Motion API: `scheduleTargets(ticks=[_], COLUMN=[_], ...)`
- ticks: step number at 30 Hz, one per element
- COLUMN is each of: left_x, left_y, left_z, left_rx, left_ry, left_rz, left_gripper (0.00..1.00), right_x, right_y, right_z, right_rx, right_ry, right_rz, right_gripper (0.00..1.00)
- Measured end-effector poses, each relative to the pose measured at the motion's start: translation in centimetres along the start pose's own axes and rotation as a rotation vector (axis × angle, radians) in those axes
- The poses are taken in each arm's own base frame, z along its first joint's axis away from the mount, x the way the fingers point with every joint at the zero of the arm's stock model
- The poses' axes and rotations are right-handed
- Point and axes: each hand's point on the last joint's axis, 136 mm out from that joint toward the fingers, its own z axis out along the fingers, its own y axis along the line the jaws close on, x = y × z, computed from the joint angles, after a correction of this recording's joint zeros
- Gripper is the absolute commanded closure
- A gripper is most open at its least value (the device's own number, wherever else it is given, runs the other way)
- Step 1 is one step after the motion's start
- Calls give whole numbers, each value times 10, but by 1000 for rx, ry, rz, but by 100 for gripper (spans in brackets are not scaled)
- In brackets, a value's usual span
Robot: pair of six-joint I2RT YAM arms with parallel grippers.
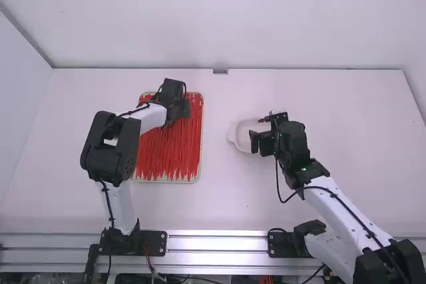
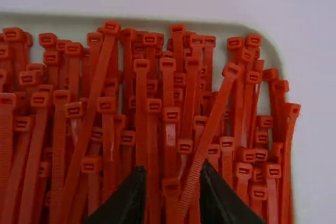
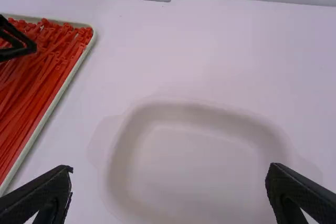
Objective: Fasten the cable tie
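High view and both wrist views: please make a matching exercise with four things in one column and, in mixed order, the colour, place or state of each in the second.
Column one:
1. cable ties
2. dish
3. left pincer
4. right pincer

Column two:
A. open, above the dish
B. white, on the table beside the tray
C. red, heaped on the tray
D. closing, over the cable ties

Pairs: 1-C, 2-B, 3-D, 4-A.

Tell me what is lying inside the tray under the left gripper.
A dense pile of red cable ties fills the tray. Only its pale rim shows; the pile covers its floor.
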Motion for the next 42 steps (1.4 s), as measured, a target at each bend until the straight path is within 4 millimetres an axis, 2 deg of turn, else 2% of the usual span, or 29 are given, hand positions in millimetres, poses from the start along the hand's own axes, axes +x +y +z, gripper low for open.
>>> scheduleTargets(ticks=[16, 26, 33, 42], left_x=[-1, 16, 14, 13], left_y=[5, 9, 8, 8], left_z=[1, 15, 15, 15], left_rx=[-29, -38, -36, -36], left_ry=[-8, 30, 22, 18], left_rz=[0, -1, -4, -13], left_gripper=[74, 75, 75, 71], right_x=[-2, -3, -3, -2], right_y=[0, 0, 0, 0], right_z=[0, 0, 0, 0], right_rx=[-2, 0, -2, -2], right_ry=[-6, -7, -7, -7], right_rz=[-1, 0, -1, 0], right_gripper=[2, 2, 2, 2])
